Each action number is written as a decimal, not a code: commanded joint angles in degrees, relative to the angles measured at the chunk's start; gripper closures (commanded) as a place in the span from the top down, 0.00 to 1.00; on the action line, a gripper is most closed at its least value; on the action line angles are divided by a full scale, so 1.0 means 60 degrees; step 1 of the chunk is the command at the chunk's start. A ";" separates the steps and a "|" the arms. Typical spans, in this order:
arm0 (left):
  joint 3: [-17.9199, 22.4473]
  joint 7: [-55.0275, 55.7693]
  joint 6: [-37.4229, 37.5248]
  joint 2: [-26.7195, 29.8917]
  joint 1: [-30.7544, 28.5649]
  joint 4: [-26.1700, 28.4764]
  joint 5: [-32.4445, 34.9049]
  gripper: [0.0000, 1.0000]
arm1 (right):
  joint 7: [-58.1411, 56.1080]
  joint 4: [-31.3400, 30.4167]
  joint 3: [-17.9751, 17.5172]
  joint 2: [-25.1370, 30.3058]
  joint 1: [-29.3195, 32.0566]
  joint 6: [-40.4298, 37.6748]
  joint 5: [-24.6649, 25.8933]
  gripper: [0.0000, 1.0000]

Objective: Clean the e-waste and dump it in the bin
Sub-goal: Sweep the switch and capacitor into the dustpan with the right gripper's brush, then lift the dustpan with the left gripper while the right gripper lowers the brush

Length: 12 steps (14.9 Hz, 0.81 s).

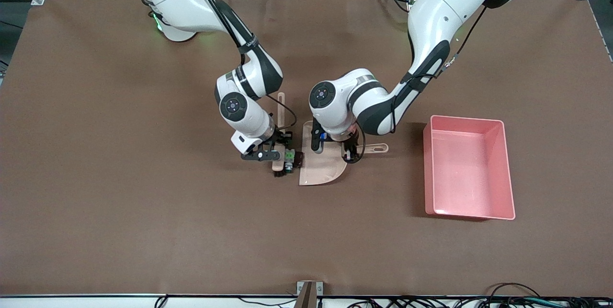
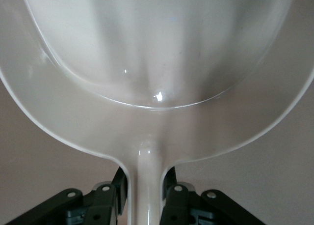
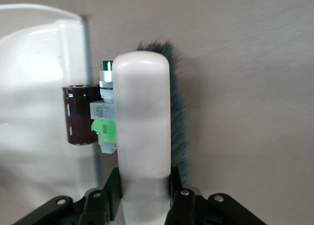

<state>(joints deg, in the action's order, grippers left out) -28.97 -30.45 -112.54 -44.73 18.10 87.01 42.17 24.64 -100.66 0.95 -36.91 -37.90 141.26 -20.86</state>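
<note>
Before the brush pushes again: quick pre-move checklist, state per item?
1. Right hand shut on the beige plastic brush: ok.
2. Left hand shut on the handle of the beige plastic dustpan: ok.
3. Small white part with the green top and dark maroon cylindrical part sit between brush and dustpan edge: ok.
4. Both parts inside the dustpan: not ok; they are at its edge on the brown table cover.
5. Dustpan lip flat on the table: cannot tell.
6. Large pink rectangular plastic bin upright, toward the left arm's end of the table: ok.
</note>
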 commanded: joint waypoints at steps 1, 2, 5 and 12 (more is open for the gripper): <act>0.0053 -0.0052 0.0138 -0.0176 0.0132 -0.0279 0.0178 0.04 | 0.0332 0.0575 0.0032 -0.0425 -0.0334 0.0040 -0.0332 0.01; 0.0053 -0.0066 0.0138 -0.0176 0.0147 -0.0279 0.0178 0.04 | 0.0347 0.0677 0.0032 -0.0513 -0.0436 0.0026 -0.0332 0.01; 0.0053 -0.0066 0.0138 -0.0176 0.0147 -0.0279 0.0193 0.04 | 0.0945 0.1131 0.0046 -0.0674 -0.0787 0.0026 -0.0260 0.01; 0.0053 -0.0096 0.0124 -0.0176 0.0132 -0.0279 0.0193 0.04 | 0.1138 0.1645 0.0061 -0.0821 -0.1170 -0.0077 -0.0186 0.01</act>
<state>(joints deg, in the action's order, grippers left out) -28.86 -30.46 -112.37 -44.79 17.87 86.97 42.17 31.43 -93.51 1.37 -40.85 -44.29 141.13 -21.41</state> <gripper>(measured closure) 0.665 0.568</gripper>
